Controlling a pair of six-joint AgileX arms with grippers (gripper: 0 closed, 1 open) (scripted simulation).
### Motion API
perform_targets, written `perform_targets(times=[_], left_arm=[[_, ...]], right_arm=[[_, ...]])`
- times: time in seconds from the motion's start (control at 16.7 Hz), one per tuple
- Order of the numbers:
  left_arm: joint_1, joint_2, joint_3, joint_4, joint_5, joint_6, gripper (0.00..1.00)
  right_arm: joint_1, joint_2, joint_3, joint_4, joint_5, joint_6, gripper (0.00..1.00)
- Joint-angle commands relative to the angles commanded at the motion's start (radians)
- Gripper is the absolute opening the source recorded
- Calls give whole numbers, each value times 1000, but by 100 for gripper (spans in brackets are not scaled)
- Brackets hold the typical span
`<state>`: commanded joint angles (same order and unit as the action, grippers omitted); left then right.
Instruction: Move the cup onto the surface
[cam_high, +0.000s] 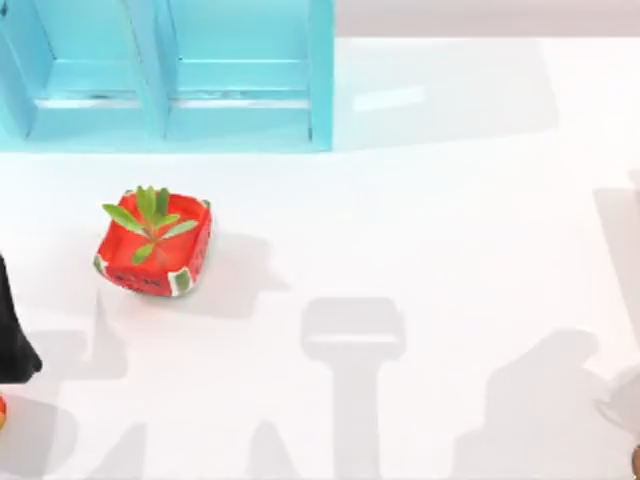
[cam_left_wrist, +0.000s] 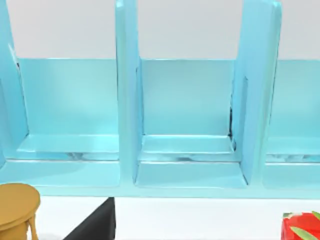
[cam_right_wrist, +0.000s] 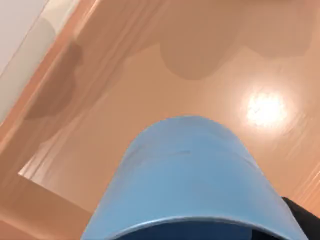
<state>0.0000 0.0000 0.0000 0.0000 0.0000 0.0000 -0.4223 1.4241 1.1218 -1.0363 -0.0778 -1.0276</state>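
The light-blue cup (cam_right_wrist: 192, 177) looms very close in the right wrist view, its rim nearest the camera and its base pointing at a glossy peach-orange wooden board (cam_right_wrist: 125, 105) with a raised edge. A lit gap separates the cup's base from a rounded shadow on that board, so the cup seems lifted. My right gripper (cam_right_wrist: 200, 227) appears shut on the cup, with one dark fingertip (cam_right_wrist: 301, 216) showing beside it. In the top view my right arm (cam_high: 626, 402) is out of sight. The surface (cam_high: 450, 230), a white tabletop, spreads across the middle. My left arm (cam_high: 12, 335) is parked at the left edge.
A turquoise shelf unit (cam_high: 165, 75) with open compartments stands at the back left. A red watermelon-patterned planter (cam_high: 152, 248) with a green plant sits in front of it. An ochre round stool (cam_left_wrist: 17, 207) stands near the left arm.
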Motion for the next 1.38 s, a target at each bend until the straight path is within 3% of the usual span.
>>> perform_targets(times=[0.42, 0.96, 1.14, 1.38], left_arm=[[0, 0, 0, 0, 0, 0, 100], [0, 0, 0, 0, 0, 0, 100], [0, 0, 0, 0, 0, 0, 100], [0, 0, 0, 0, 0, 0, 100]], right_arm=[[101, -46, -30, -230, 68, 252, 0], [119, 2, 26, -233, 65, 330, 0], [191, 94, 138, -229, 47, 490, 0], [377, 247, 304, -231, 25, 840, 0]])
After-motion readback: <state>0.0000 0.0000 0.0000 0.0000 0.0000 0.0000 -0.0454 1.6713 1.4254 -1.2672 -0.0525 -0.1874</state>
